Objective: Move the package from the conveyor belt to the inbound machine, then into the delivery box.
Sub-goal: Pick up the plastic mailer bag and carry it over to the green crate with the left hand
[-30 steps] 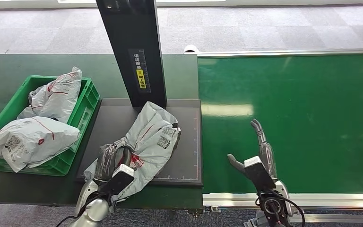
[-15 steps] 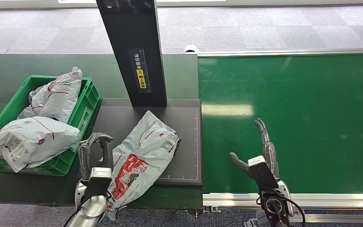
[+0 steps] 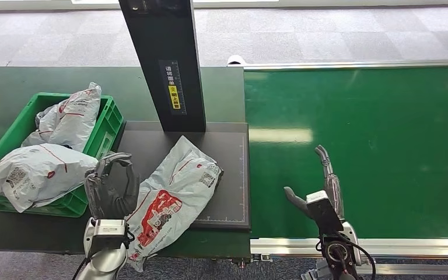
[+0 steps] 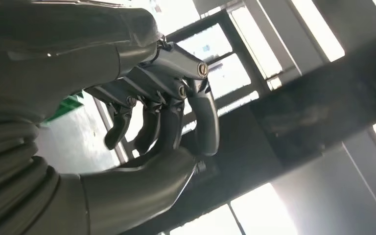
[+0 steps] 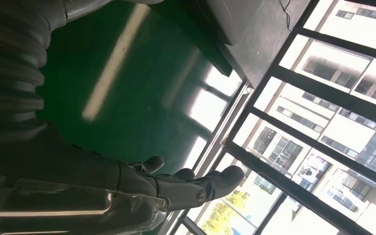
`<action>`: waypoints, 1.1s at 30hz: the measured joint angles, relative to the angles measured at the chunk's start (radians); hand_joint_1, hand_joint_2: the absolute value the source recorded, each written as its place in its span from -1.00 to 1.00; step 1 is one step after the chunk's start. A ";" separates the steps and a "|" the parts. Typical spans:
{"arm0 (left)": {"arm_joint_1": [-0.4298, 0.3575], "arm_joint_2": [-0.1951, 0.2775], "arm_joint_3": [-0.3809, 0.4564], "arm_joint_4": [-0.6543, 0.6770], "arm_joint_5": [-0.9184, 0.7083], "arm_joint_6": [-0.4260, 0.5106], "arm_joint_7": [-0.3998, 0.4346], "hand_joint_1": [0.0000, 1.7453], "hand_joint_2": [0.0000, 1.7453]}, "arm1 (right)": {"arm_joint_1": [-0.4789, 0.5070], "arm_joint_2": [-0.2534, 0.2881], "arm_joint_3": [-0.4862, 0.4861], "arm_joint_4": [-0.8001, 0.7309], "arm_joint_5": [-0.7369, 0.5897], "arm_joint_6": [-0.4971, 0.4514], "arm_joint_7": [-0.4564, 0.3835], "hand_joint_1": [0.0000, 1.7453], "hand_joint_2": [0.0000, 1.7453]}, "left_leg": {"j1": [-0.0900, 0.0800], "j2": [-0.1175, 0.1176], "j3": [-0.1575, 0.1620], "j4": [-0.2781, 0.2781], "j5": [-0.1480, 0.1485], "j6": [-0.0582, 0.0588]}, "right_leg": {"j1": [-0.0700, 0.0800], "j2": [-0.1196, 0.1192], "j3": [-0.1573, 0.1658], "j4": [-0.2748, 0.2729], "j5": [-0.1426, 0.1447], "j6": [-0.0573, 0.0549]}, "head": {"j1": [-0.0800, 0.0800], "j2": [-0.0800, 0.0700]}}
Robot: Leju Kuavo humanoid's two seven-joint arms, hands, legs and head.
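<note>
**A:** Looking at the head view, you are seeing the grey plastic mailer package with the red printed panel (image 3: 175, 189) lying on the dark flat platform of the inbound machine (image 3: 233, 175), its near end hanging over the platform's front edge. It is sitting just in front of the black upright scanner column (image 3: 163, 58).

**B:** So which step are you reckoning is in hand?

**A:** The conveyor-to-machine leg is looking done, in my judgement; the shiny green conveyor belt (image 3: 373, 134) is carrying nothing in these views. You are now facing the second leg, into the green plastic delivery box (image 3: 108, 125), which is already holding similar grey mailers.

**B:** And the hands?

**A:** Your left hand (image 3: 112, 189) is hovering just beside the package's near-left edge, fingers curled inward and gripping nothing; the left wrist view is showing the same curled, empty fingers (image 4: 164, 117). Your right hand (image 3: 318, 189) is hanging over the belt's near edge, fingers spread and straight, holding nothing.

**B:** What is the next move calling for?

**A:** Probably you are needing to spread the left fingers, lower them onto the mailer, and take a firm hold of the loose film before lifting it over the box's near wall. Slack plastic is likely to be slipping, so you are wanting a full grasp rather than a fingertip pinch.
</note>
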 joint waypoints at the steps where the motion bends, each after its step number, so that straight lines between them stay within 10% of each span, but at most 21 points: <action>1: 0.001 0.003 -0.011 0.007 -0.016 -0.018 0.000 -1.00 1.00 | -0.001 0.000 0.000 0.000 0.001 0.002 0.001 -1.00 1.00 | 0.000 0.000 0.000 0.000 0.000 0.000 | 0.000 0.000 0.000 0.000 0.000 0.000 | 0.000 0.000; 13: 0.009 0.019 -0.057 0.070 -0.155 -0.112 0.020 -1.00 1.00 | -0.015 -0.001 0.000 0.005 0.007 0.016 0.004 -1.00 1.00 | 0.000 0.000 0.000 0.000 0.000 0.000 | 0.000 0.000 0.000 0.000 0.000 0.000 | 0.000 0.000; 28: -0.009 0.042 -0.082 0.212 -0.417 -0.630 0.317 -1.00 1.00 | -0.006 -0.009 0.000 0.010 0.033 0.055 0.012 -1.00 1.00 | 0.000 0.000 0.000 0.000 0.000 0.000 | 0.000 0.000 -0.001 0.000 0.000 0.000 | 0.000 0.000; 32: -0.026 0.045 -0.078 0.256 -0.440 -0.660 0.344 -1.00 -1.00 | 0.002 -0.007 0.000 0.002 0.051 0.073 0.021 -1.00 1.00 | 0.000 0.000 0.000 0.000 0.000 0.000 | 0.000 0.000 -0.001 0.000 0.000 0.000 | 0.000 0.000; 33: -0.030 0.045 -0.078 0.266 -0.441 -0.666 0.352 -1.00 -1.00 | 0.003 -0.006 0.000 0.000 0.054 0.077 0.024 -1.00 1.00 | 0.000 0.000 0.000 0.000 0.000 0.000 | 0.000 0.000 -0.001 0.000 0.000 0.000 | 0.000 0.000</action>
